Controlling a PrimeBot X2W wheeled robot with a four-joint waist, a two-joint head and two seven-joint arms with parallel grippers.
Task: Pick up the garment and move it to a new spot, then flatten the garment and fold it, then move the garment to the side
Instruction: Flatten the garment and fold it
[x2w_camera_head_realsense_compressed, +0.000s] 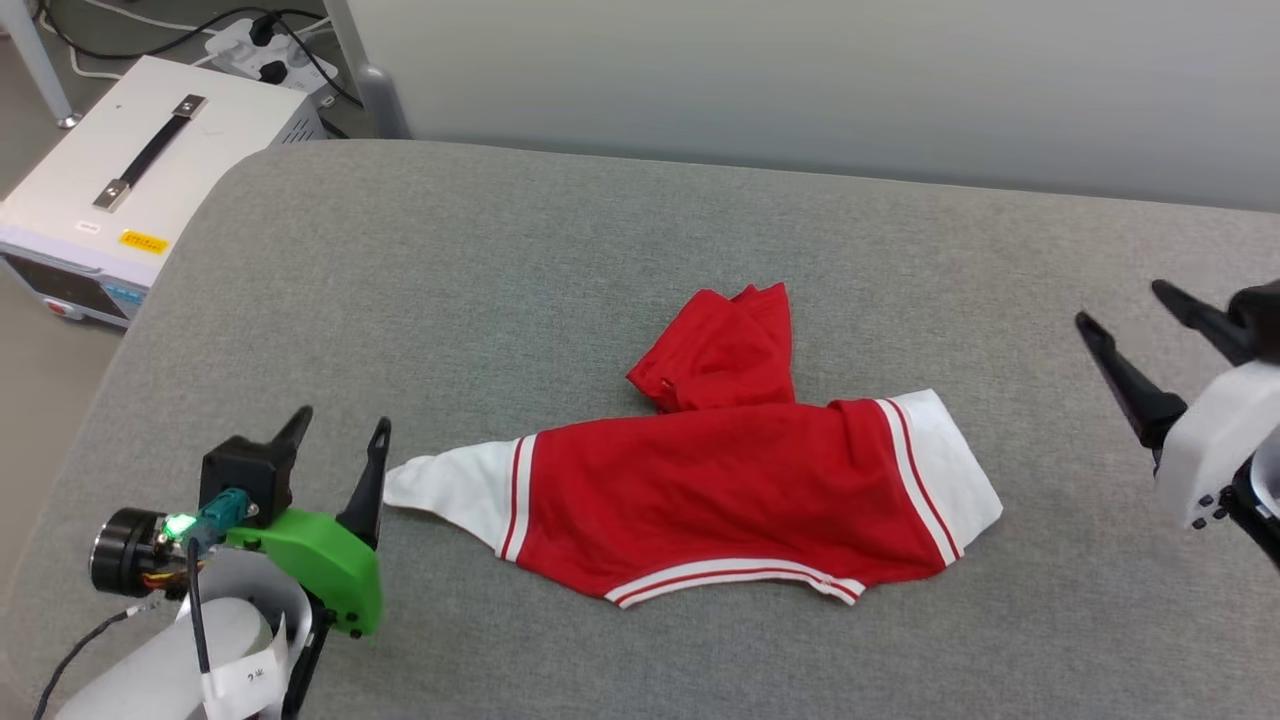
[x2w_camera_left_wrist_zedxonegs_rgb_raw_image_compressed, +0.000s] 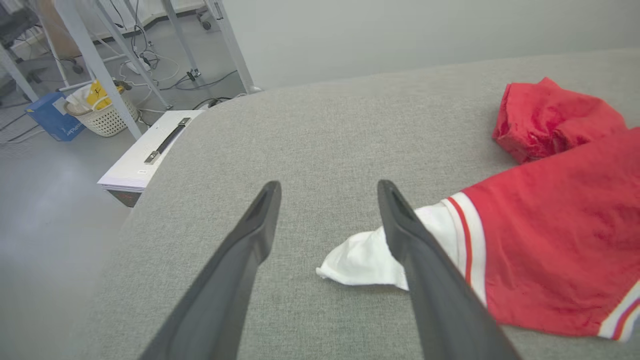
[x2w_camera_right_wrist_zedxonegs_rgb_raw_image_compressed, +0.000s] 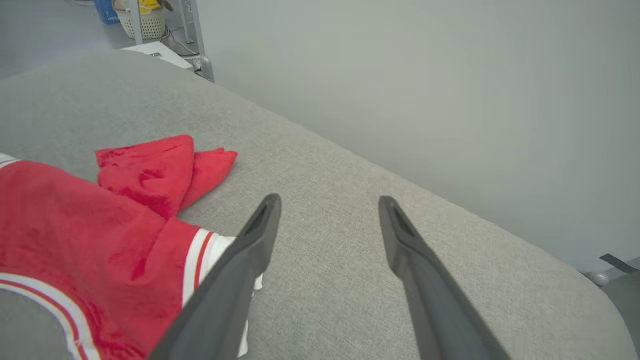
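**Position of the task's thing.** The garment lies on the grey table, about the middle of its surface and clear of every edge. The side facing up is plain red. 1 white sleeve points toward the table's left side and the other toward its right side. Striped trim runs along the garment's near edge.

**Condition of the garment.** The main red panel is spread fairly smooth. A second red portion is doubled over and bunched on the side nearer the table's far edge. In the left wrist view this portion stands up as a rumpled lump. The garment is therefore judged neither fully flat nor neatly folded.

**State of the tools.**
- The left gripper is raised over the table's left near part. Its 2 fingers are spread apart and nothing is held between them. In the left wrist view one finger crosses in front of the left sleeve tip. It does not touch the cloth.
- The right gripper hangs over the table's right side with its fingers wide apart and empty. It is apart from the garment.

**Progress, as a judgement.**
- Whether the garment lies at its new spot cannot be established.
- Flattening is taken as the step in hand and partly achieved. The bunched portion needs drawing out.
- Folding is outstanding.
- The move to the table's side is outstanding.
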